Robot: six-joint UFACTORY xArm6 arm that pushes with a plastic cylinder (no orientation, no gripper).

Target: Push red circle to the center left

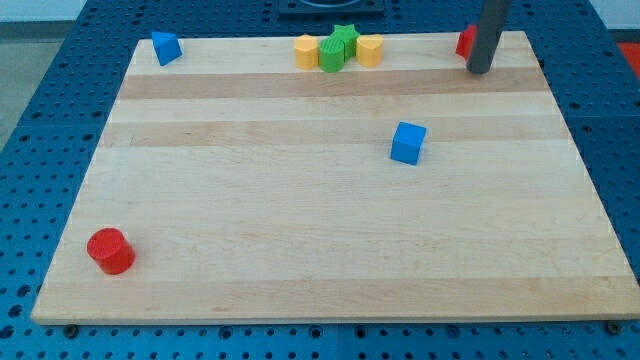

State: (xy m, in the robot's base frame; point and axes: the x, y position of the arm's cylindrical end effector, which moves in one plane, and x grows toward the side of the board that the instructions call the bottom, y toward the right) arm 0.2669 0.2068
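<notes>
Red circle point(110, 250) near the view's bottom-left corner of the wooden surface point(300, 230), alone, well apart from every other block. My tip point(479, 69) at the view's top right, lower end of the dark rod, set down just beside a red block point(465, 41) of unclear shape, partly hidden behind the rod at the board's top edge. No grasping hand on this arm, only the rod, so nothing released or clenched to tell. Tip far from the red circle, diagonally across the board.

Blue cube point(408, 142) right of centre, standing by itself, below and to the view's left of the tip. Blue block point(165, 47), wedge-like, near the top-left corner. Along the top edge, middle: a cluster of 4 pieces, yellow block point(306, 51) on the left, 2 green blocks touching in the middle, one lower point(331, 55) and one higher point(346, 40), and a second yellow block point(370, 49) on the right. Blue pegboard point(40, 120) around the board.
</notes>
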